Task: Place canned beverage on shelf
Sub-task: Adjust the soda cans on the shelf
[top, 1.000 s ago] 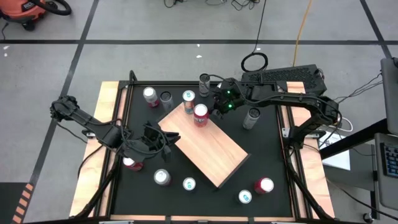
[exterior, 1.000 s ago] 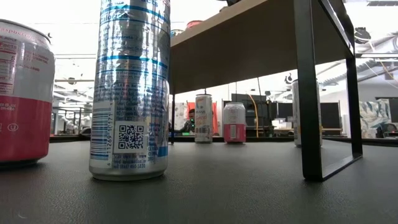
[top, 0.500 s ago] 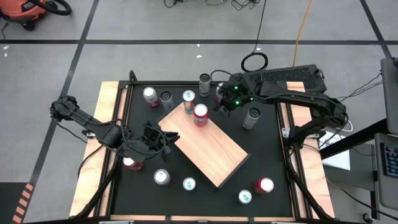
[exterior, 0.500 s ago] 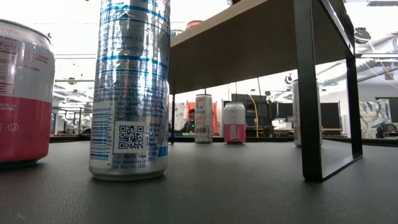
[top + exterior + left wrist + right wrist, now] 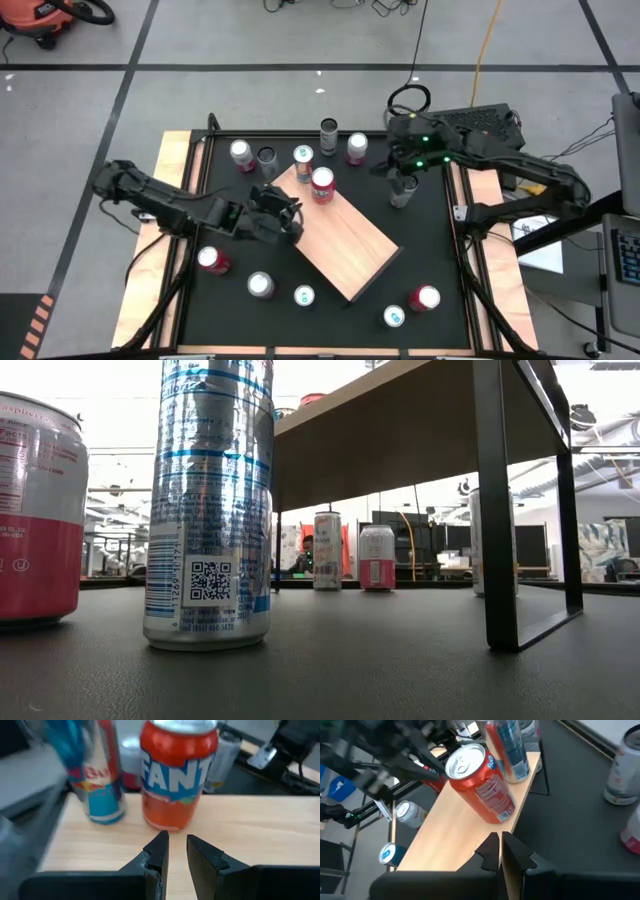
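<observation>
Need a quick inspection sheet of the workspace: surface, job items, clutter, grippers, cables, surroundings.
Surface: black table, wooden strips along its edges.
Job's things: pale wooden shelf slab set diagonally; orange Fanta can and slim blue-and-silver can stand on it; about ten more cans around it on the table.
Clutter: nothing seen.
Grippers: left gripper at the shelf's edge, nearly shut, empty; right gripper over the table beside the shelf, shut, empty.
Cables: yellow cable on the floor.
Surroundings: grey floor, orange vacuum.

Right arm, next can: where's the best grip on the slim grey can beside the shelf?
Probably around the mid-body of the slim grey can, with the right gripper descending from directly above. The can stands upright with open black table around it, clear of the shelf.
</observation>
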### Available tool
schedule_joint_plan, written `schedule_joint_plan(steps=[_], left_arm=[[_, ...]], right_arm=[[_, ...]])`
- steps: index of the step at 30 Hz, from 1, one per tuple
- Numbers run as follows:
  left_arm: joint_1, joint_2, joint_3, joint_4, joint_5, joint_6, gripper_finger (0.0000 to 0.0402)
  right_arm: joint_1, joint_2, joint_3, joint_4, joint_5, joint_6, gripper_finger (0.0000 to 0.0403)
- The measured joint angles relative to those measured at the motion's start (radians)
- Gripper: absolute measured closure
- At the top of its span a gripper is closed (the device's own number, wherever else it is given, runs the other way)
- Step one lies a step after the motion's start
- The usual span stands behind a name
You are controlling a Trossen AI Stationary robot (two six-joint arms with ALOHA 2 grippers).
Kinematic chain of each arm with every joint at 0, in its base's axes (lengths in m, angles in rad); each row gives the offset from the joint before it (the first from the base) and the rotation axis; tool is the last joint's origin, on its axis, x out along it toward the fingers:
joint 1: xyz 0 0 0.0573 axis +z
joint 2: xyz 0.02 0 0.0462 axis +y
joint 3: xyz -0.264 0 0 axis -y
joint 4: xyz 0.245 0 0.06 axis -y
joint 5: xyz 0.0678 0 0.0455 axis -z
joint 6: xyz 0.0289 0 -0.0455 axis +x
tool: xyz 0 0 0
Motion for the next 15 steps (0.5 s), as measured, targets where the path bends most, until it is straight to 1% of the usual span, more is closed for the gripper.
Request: schedule_joint_plan(steps=[2,4,8,15], left_arm=[[0.029,0.009,0.0,0.033,0.083,0.028,0.0332],[0.054,0.016,0.0,0.091,0.128,0.08,0.0332],[0.094,0.017,0.0,0.139,0.137,0.149,0.0332],[0.148,0.017,0.0,0.131,0.179,0.155,0.0332]], right_arm=[[0.0,-0.025,0.0,-0.022,0.011,-0.005,0.0403],[0.0,-0.042,0.0,-0.028,0.011,-0.007,0.0403],[0.0,-0.056,0.0,-0.03,0.011,-0.01,0.0403],[0.0,-0.055,0.0,-0.032,0.011,-0.011,0.0403]])
